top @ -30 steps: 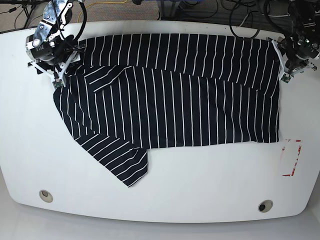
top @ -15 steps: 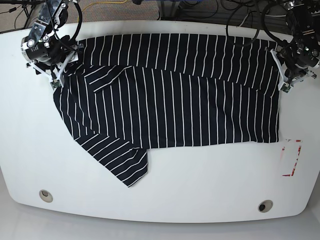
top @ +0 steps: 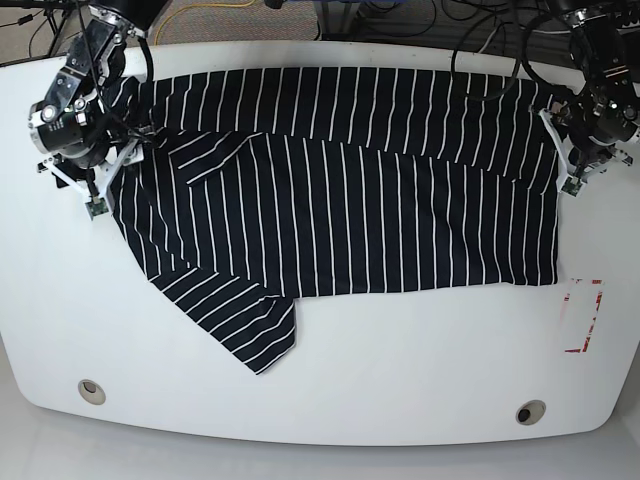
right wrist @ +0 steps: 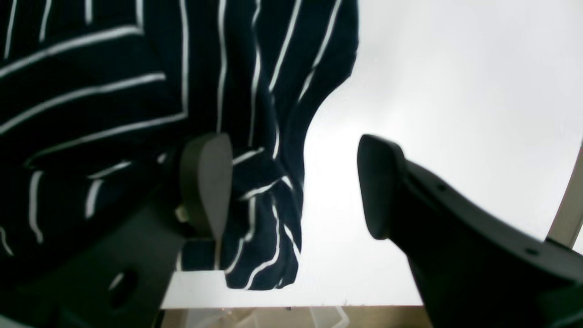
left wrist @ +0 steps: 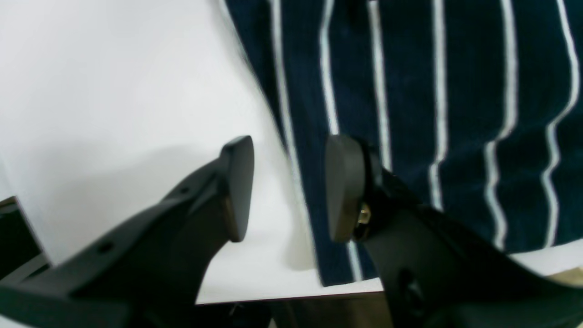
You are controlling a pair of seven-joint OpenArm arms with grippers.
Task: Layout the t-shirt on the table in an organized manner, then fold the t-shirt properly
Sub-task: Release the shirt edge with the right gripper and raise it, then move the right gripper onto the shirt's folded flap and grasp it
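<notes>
T-shirt (top: 340, 190), dark with thin white stripes, lies spread across the far half of the white table (top: 400, 370), one sleeve trailing toward the near left corner. Both pincers are open and empty: the right gripper (right wrist: 291, 187) has slid outward along the shirt's left edge since a second ago, while the left gripper (left wrist: 284, 189) straddles the opposite edge. Probably the layout stage is wrapping up; folding hasn't begun.
</notes>
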